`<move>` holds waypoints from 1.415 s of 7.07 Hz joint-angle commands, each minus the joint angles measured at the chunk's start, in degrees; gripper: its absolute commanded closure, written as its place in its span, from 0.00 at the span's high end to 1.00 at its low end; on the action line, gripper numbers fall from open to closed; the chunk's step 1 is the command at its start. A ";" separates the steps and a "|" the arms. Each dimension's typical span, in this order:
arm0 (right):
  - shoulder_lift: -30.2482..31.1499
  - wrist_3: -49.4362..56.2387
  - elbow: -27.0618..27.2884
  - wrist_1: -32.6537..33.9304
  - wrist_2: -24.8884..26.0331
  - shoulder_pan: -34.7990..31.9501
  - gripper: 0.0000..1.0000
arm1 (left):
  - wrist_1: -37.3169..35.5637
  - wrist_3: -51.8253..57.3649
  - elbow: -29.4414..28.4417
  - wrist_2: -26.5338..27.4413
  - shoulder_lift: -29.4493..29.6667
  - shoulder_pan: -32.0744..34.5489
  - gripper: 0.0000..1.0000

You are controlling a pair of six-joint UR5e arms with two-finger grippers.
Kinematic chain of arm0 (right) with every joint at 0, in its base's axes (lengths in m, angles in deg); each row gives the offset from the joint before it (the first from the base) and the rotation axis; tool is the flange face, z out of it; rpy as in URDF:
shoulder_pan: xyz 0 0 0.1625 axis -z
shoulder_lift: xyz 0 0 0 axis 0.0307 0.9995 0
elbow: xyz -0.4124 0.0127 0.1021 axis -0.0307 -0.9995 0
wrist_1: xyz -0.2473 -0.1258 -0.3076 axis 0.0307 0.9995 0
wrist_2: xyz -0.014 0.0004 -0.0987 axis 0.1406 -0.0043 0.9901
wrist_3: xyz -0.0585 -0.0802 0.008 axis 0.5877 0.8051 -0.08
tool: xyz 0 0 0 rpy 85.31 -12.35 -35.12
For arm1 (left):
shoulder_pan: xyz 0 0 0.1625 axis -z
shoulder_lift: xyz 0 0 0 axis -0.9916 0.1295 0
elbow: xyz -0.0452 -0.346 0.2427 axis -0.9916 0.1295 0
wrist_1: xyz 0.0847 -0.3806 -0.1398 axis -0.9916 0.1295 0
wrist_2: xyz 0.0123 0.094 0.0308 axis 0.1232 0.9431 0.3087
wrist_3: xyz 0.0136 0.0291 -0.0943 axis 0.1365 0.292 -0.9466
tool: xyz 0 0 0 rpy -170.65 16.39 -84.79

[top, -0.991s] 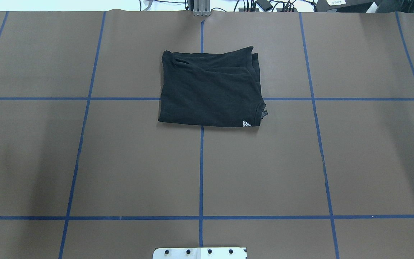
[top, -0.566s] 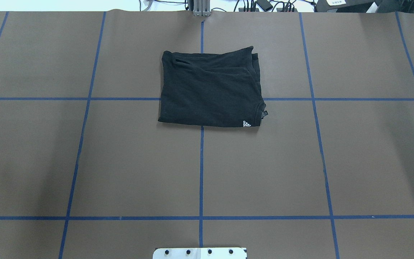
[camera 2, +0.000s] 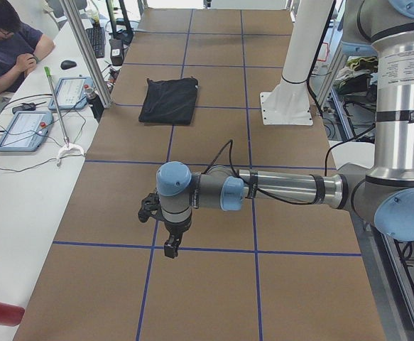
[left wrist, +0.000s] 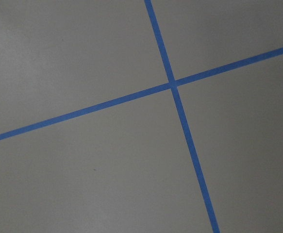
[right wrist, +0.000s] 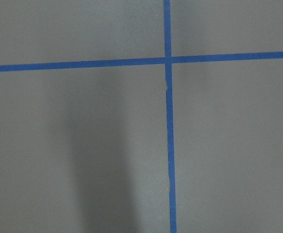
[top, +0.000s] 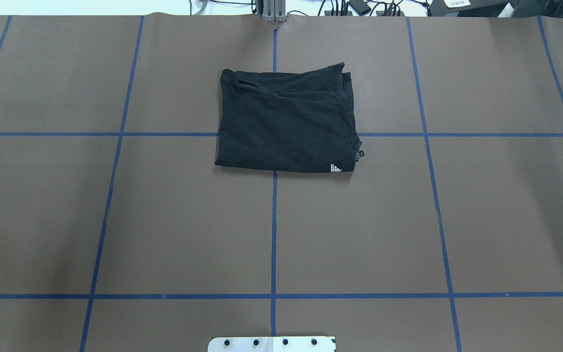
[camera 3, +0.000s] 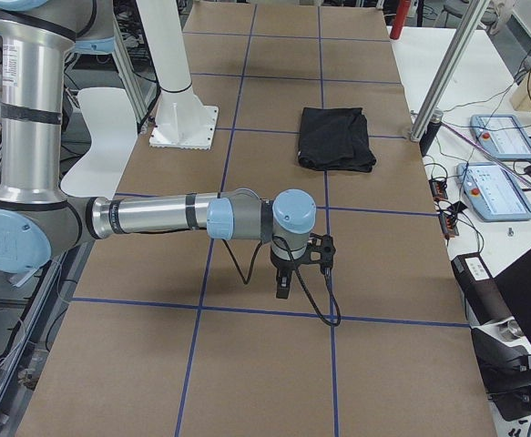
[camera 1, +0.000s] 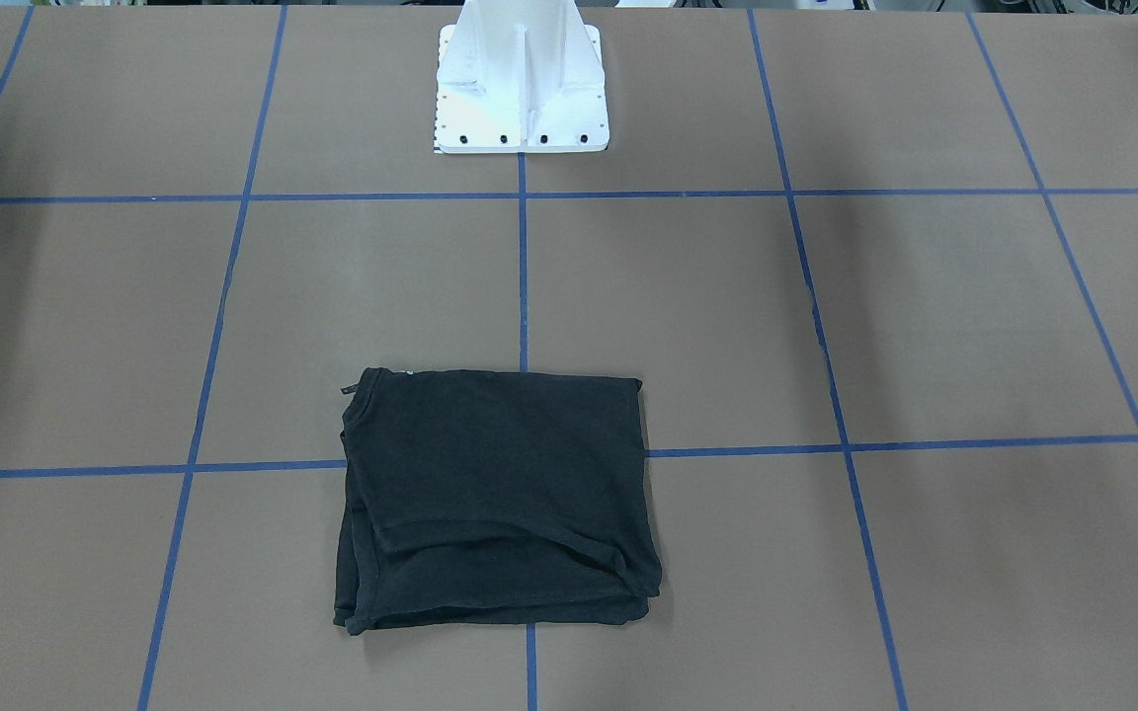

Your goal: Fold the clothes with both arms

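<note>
Though creased, black cotton T-shirt [top: 285, 120], a folded rectangle; left fingers [camera 2: 170, 249], right fingers [camera 3: 283, 287]: spread untellable.

Small white striped logo [top: 335, 167] on black T-shirt [top: 286, 122] corner — lettering too small to read

The folded black T-shirt [top: 286, 122] lies flat, well in front of the white pedestal [camera 1: 522, 89], with the left arm [camera 2: 285, 190] and the right arm [camera 3: 156, 218] stretched out to either side of it.
</note>
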State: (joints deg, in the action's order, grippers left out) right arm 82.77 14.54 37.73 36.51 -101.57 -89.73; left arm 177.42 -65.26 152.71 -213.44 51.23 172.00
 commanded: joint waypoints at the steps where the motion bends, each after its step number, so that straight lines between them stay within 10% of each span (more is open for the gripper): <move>1: 0.35 0.03 -0.37 0.26 -0.12 -0.01 1.00 | -0.23 -0.25 -0.85 -0.42 -0.35 0.03 1.00; 3: 0.53 -0.06 -0.37 -0.09 -1.69 -0.01 1.00 | -0.05 -0.69 -0.95 -7.69 -0.44 0.03 1.00; 10: 2.38 -0.06 -0.02 -0.53 -2.05 -0.01 1.00 | 0.30 -1.04 -0.95 -6.67 0.61 -0.15 1.00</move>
State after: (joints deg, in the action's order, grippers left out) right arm 84.71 14.42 37.58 36.07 -103.65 -89.73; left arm 177.67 -66.07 151.73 -220.56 51.36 171.95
